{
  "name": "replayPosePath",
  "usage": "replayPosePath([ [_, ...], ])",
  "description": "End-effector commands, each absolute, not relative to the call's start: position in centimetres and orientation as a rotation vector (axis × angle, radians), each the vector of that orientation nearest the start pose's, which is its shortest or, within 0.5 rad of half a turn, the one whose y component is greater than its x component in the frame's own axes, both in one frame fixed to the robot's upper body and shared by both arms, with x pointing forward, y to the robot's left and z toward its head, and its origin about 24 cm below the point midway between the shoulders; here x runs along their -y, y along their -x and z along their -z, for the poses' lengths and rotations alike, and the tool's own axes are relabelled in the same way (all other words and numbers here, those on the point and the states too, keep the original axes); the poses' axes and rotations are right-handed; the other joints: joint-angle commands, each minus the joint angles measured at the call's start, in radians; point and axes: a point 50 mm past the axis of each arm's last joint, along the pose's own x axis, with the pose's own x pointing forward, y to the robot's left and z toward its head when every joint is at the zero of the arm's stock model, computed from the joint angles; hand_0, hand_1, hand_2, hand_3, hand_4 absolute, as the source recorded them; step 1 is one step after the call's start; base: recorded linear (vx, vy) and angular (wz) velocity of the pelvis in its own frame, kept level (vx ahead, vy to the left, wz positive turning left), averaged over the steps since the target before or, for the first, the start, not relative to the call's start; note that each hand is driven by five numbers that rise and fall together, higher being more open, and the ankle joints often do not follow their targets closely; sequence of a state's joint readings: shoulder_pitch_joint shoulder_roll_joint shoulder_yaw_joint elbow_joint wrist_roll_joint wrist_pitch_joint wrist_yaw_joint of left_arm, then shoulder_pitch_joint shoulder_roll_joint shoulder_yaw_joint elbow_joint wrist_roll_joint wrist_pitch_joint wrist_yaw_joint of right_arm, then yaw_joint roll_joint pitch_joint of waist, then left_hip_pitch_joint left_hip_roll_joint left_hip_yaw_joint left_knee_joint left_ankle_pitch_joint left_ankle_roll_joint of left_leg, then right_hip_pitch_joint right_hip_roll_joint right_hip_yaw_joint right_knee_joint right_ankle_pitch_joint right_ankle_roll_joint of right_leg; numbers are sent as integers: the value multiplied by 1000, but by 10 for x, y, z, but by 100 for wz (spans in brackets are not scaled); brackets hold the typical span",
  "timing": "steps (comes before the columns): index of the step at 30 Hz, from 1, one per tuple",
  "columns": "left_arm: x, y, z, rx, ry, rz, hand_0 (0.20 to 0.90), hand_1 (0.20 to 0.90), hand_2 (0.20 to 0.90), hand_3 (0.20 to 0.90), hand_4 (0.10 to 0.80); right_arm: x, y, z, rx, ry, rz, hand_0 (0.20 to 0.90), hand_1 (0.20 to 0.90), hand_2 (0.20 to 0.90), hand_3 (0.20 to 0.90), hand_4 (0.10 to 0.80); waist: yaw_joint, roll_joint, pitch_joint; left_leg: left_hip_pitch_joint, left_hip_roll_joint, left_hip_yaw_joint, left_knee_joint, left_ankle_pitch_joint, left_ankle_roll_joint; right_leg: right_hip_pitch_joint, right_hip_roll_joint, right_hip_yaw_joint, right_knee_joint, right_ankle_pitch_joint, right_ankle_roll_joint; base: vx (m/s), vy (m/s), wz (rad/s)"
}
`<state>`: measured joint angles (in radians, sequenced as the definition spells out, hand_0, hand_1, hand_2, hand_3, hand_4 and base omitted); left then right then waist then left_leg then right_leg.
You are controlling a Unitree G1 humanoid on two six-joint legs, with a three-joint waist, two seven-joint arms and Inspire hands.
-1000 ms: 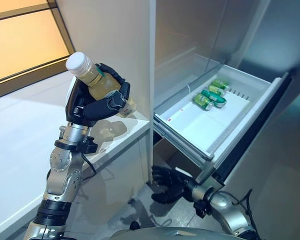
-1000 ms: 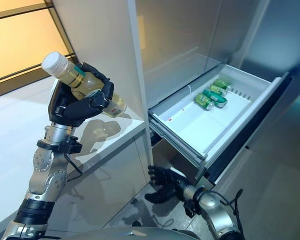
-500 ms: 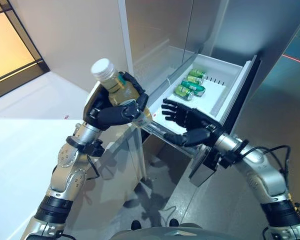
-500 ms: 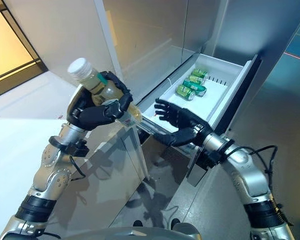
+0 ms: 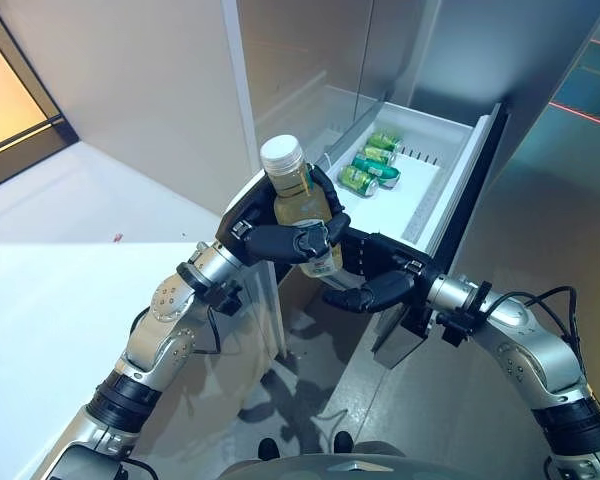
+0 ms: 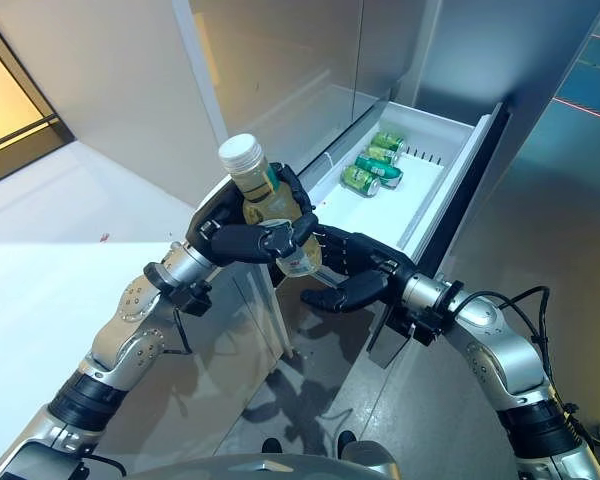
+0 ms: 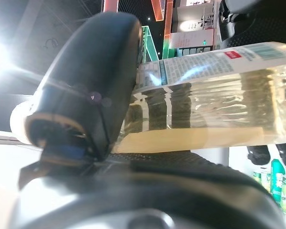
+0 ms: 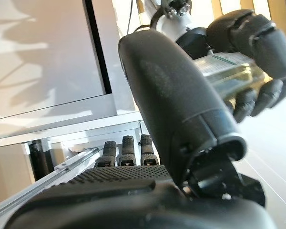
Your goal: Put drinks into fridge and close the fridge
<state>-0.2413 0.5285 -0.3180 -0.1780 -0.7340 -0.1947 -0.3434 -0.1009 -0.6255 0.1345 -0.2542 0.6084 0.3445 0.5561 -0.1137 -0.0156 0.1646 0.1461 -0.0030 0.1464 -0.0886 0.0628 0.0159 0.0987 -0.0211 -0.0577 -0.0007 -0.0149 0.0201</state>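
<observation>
A clear bottle (image 5: 298, 195) of yellow drink with a white cap stands nearly upright in my left hand (image 5: 280, 240), whose fingers and thumb are curled round its middle; it also shows in the left wrist view (image 7: 219, 90). My right hand (image 5: 380, 272) is open, fingers straight, just behind and below the bottle's base, close to my left hand. I cannot tell if it touches the bottle. The white fridge drawer (image 5: 430, 190) stands pulled out beyond both hands, with green cans (image 5: 370, 167) lying at its far left end.
A white counter (image 5: 60, 260) lies at the left, ending beside the fridge's white side wall (image 5: 245, 110). The drawer's dark front panel (image 5: 475, 180) juts out at the right. Grey floor (image 5: 400, 400) lies below the drawer.
My left hand has carried the bottle right and lower, up against my right hand, and turned it more upright. The right hand has risen to just beneath the bottle. The camera has shifted a little.
</observation>
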Motion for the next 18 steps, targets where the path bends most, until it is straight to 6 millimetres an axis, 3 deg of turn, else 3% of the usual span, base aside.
replayPosePath([
  [1,-110,-268,-218,739,145,862,300,300,300,200,100,145,-259,-164,171,48,-957,900,900,900,900,800,7,-23,-92,37,-48,-17,34,-148,48,-22,2,-2,95,-48,58,0,0,0],
  [9,-99,-273,-197,632,71,882,300,300,300,200,100,129,-259,-159,128,32,-1061,900,900,900,900,800,23,-25,-96,36,-46,-13,30,-142,41,-10,2,-33,74,-43,53,10,-16,1],
  [18,-105,-282,-165,474,39,848,300,300,300,200,100,120,-263,-166,154,-46,-1080,900,900,900,900,800,44,-23,-104,36,-38,12,23,-134,29,5,-3,-78,44,-35,54,13,-10,-2],
])
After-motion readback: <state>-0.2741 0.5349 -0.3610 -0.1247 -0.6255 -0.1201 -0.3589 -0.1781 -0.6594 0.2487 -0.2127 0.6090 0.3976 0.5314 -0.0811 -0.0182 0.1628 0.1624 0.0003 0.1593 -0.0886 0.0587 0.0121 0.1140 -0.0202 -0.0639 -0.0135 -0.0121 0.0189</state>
